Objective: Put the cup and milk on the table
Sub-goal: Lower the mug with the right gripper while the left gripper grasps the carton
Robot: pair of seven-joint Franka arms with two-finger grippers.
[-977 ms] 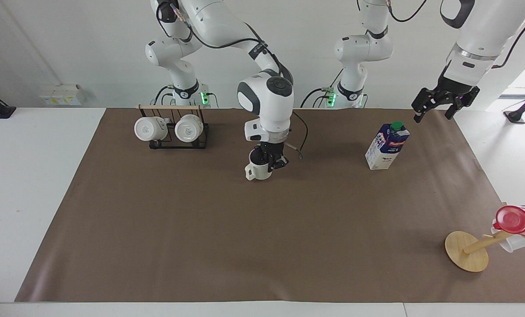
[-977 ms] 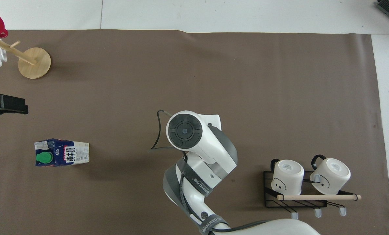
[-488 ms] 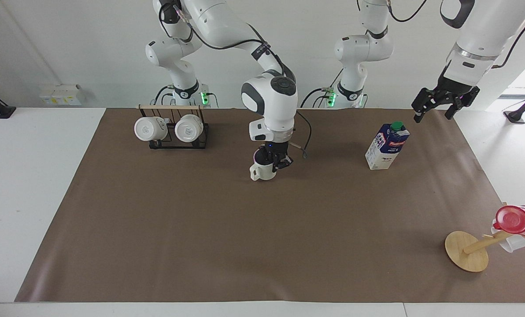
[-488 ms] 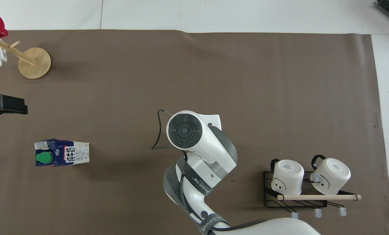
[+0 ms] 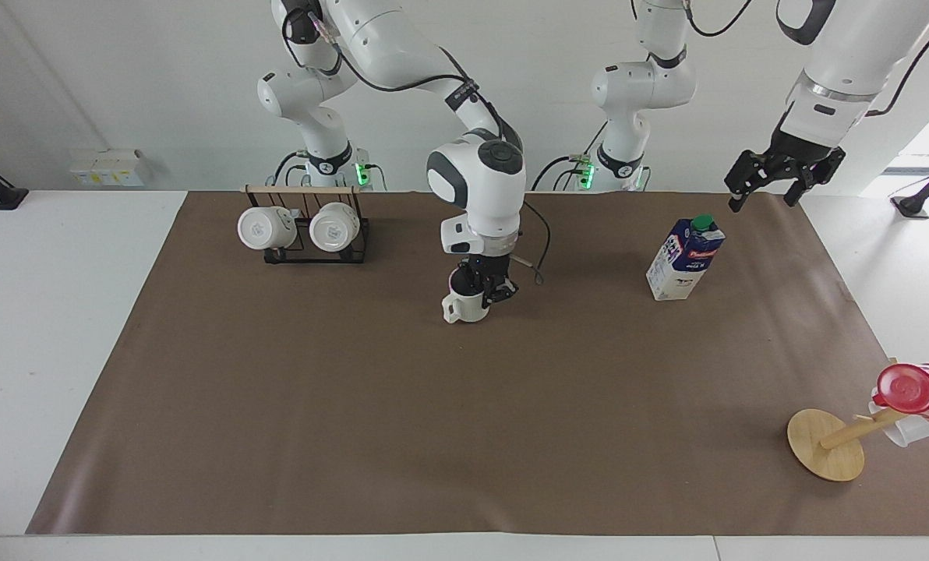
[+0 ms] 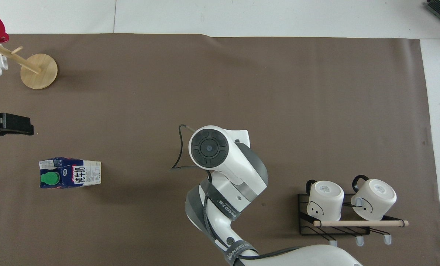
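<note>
The cup (image 5: 467, 305), cream-white with a dark inside and its handle toward the right arm's end, stands upright at the middle of the brown mat (image 5: 433, 436) on the white table (image 5: 44, 327). My right gripper (image 5: 486, 290) points straight down and is shut on the cup's rim. In the overhead view the right arm's hand (image 6: 209, 147) hides the cup. The milk (image 5: 684, 259) stands upright on the mat toward the left arm's end; it also shows in the overhead view (image 6: 69, 173). My left gripper (image 5: 764, 191) hangs open and empty in the air above the mat's edge beside the milk, also in the overhead view (image 6: 9, 125).
A black wire rack (image 5: 309, 248) with two white mugs (image 5: 332, 227) stands near the right arm's base. A wooden mug tree (image 5: 827, 446) stands at the corner farthest from the robots at the left arm's end, carrying a red cup (image 5: 913, 389).
My right gripper has come down slightly, still gripping the cup's rim. My left gripper has shifted a little. The milk has not moved.
</note>
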